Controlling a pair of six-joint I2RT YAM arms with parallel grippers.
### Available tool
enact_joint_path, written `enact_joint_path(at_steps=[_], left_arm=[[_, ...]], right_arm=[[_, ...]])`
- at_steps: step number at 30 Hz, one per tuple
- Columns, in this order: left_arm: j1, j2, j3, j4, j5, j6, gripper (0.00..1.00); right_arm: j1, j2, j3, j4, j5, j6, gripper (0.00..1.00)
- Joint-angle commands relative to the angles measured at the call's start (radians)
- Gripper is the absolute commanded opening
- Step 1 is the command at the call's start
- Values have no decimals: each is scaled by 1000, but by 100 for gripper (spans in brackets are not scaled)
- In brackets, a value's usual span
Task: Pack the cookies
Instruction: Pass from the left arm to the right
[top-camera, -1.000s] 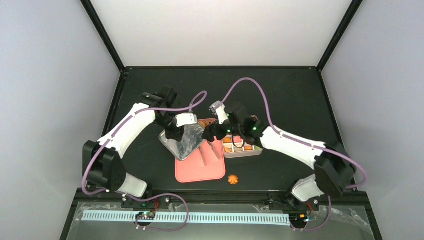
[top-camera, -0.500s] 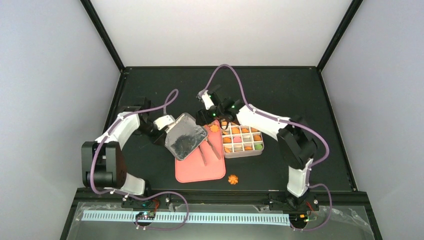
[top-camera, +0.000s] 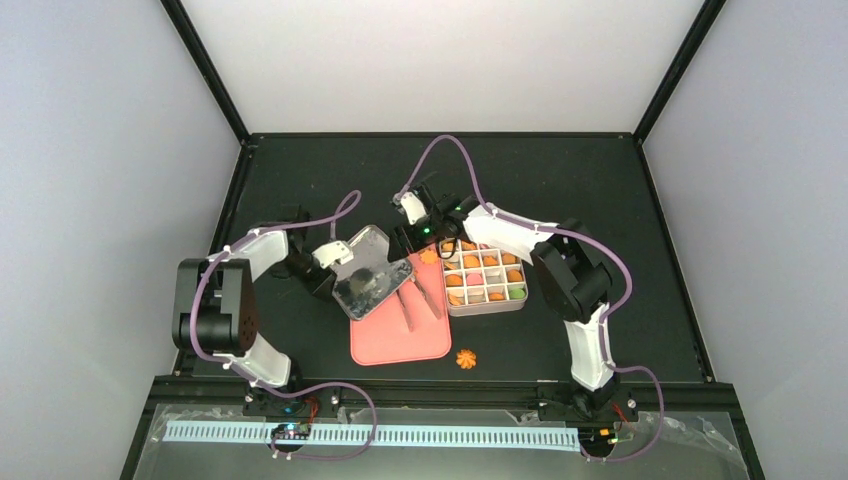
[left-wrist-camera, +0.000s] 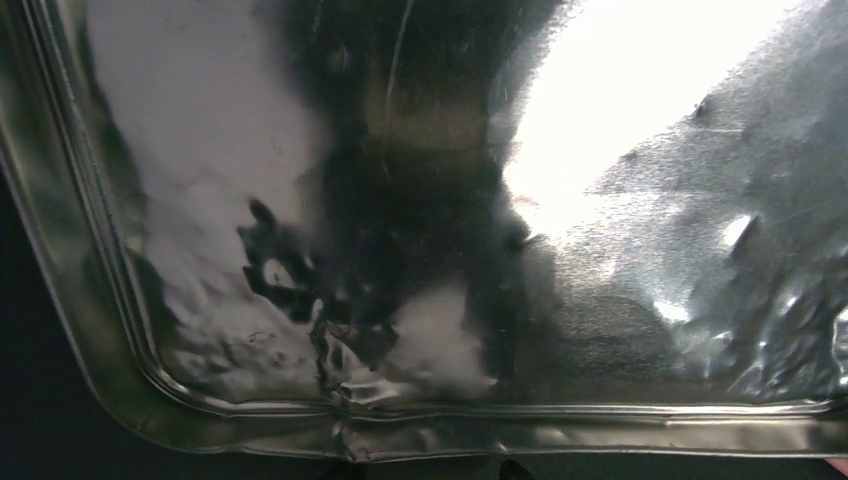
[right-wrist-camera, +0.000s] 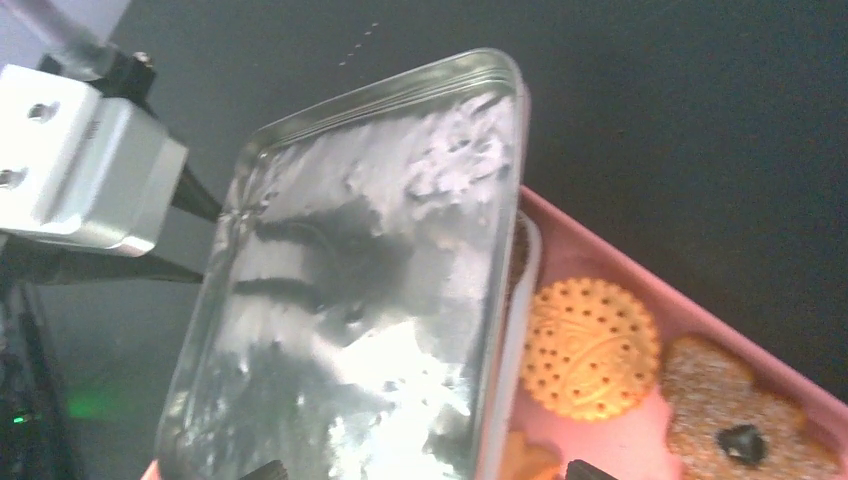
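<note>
Looks late in the packing: most cookies (top-camera: 470, 261) in the white gridded tin (top-camera: 487, 309) right of the pink tray (top-camera: 400, 340), a couple more on the tray's far end beside the silver lid (top-camera: 372, 275), one stray cookie (top-camera: 465, 358) off its near right corner. Cannot tell open from clamped for the left gripper (top-camera: 328, 268) at the lid's edge left of the tray; right gripper (top-camera: 410, 238) over the tray's far end, fingers apart, holding nothing. Next probably calls for collecting the leftovers, then seating the lid squarely on the tin.
</note>
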Motion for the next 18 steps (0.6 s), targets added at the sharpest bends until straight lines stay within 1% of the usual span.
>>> enact_joint_path(at_steps=[1, 8, 14, 17, 18], left_arm=[[3, 58, 3, 112, -22, -15, 37], [0, 86, -1, 125, -9, -33, 37], [-6, 81, -3, 127, 5, -41, 36], [-11, 67, -3, 124, 13, -44, 35], [-13, 62, -3, 120, 15, -44, 35]], right_arm=[[-1, 19, -8, 38, -130, 63, 73], [-2, 0, -33, 121, -245, 148, 72], [-2, -9, -63, 243, -363, 278, 70], [-2, -20, -89, 318, -396, 343, 67], [-3, -23, -92, 330, -401, 357, 64]])
